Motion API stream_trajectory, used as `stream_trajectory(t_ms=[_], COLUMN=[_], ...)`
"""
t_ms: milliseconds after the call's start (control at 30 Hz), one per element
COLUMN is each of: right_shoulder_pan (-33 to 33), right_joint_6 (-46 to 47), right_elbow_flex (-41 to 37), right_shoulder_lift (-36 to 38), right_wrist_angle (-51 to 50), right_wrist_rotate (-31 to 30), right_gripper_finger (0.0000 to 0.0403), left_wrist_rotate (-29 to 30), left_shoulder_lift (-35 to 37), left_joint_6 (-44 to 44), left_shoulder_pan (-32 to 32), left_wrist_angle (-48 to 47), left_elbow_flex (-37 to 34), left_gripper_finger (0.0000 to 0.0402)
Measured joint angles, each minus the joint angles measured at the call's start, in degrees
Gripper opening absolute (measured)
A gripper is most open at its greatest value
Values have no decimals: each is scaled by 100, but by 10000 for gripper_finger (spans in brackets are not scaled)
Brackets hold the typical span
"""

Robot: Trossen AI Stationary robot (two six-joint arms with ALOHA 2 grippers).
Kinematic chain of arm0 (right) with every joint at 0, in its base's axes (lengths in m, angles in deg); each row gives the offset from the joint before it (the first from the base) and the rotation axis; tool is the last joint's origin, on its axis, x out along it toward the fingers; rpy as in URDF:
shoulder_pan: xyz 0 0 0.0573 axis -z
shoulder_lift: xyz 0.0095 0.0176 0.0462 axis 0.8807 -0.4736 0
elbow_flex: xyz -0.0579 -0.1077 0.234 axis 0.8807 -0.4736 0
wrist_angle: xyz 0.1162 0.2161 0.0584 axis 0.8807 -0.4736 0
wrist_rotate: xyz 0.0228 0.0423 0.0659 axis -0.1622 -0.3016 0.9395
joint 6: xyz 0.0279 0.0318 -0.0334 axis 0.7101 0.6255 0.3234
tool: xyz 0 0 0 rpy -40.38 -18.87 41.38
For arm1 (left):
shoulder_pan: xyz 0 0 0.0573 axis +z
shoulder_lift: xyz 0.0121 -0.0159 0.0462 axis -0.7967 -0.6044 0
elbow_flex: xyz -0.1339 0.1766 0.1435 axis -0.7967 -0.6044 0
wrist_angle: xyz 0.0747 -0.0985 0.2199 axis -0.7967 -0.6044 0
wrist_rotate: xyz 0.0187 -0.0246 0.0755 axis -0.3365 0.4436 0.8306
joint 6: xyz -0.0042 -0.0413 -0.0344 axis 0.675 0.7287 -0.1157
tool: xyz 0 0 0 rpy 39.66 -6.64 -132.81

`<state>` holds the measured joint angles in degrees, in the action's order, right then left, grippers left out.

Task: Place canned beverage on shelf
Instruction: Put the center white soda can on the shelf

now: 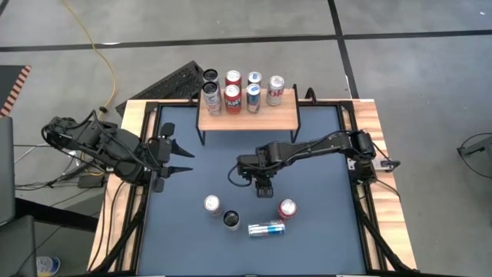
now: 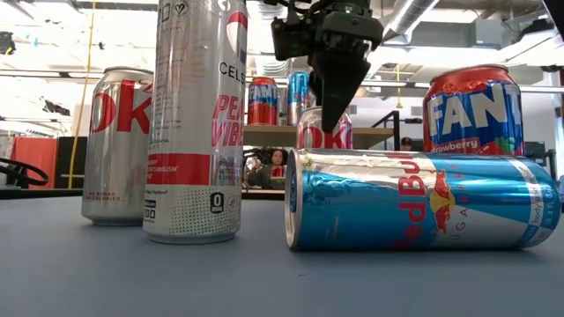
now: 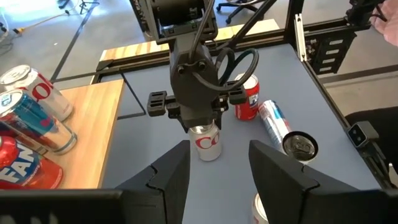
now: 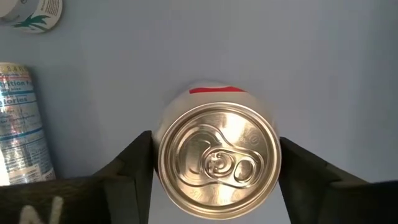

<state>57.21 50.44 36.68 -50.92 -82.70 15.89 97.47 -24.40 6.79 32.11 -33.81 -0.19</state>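
While the high view hides the can point(image 4: 216, 158) under the right pincer point(image 1: 263, 187), the right wrist view shows its fingers point(image 4: 130, 171) straddling that upright can, apparently now clamped. The left pincer point(image 1: 178, 158) hangs apart at the table's point(image 1: 323, 231) left.

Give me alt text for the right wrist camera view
Looking straight down on the silver top of an upright can, framed between the right gripper's two dark fingers, one on each side. The can stands on the blue-grey table; another can lies at the frame's edge.

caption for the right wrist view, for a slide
Right gripper straddling an upright can from above on the blue table.
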Motion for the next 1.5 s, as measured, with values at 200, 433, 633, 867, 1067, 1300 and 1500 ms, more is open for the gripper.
stream_trajectory(t_ms=[200,433,633,867,1067,1300,1500], right_shoulder_pan=[98,323,931,1830,2363,2833,3038], right_joint_6=[-38,-90,-223,-603,-1089,-1377,-1573], right_elbow_flex=[53,50,57,295,1113,2345,2952], right_shoulder_lift=[211,954,1797,1986,1654,1102,520], right_wrist_angle=[-201,-525,-671,-967,-1387,-1942,-2688], right_wrist_rotate=[-40,-136,-284,-451,-427,-438,-429], right_gripper_finger=[238,238,238,238,239,239,239], left_wrist_rotate=[2,2,37,91,186,195,195], left_shoulder_lift=[2,2,2,2,2,2,2], left_joint_6=[9,-34,-57,-119,-123,-123,-123], left_shoulder_pan=[0,0,2,2,2,2,2], left_wrist_angle=[-1,-3,-3,-3,-16,-16,-14], left_elbow_flex=[1,0,0,0,0,0,0], left_gripper_finger=[156,156,156,156,156,156,156])
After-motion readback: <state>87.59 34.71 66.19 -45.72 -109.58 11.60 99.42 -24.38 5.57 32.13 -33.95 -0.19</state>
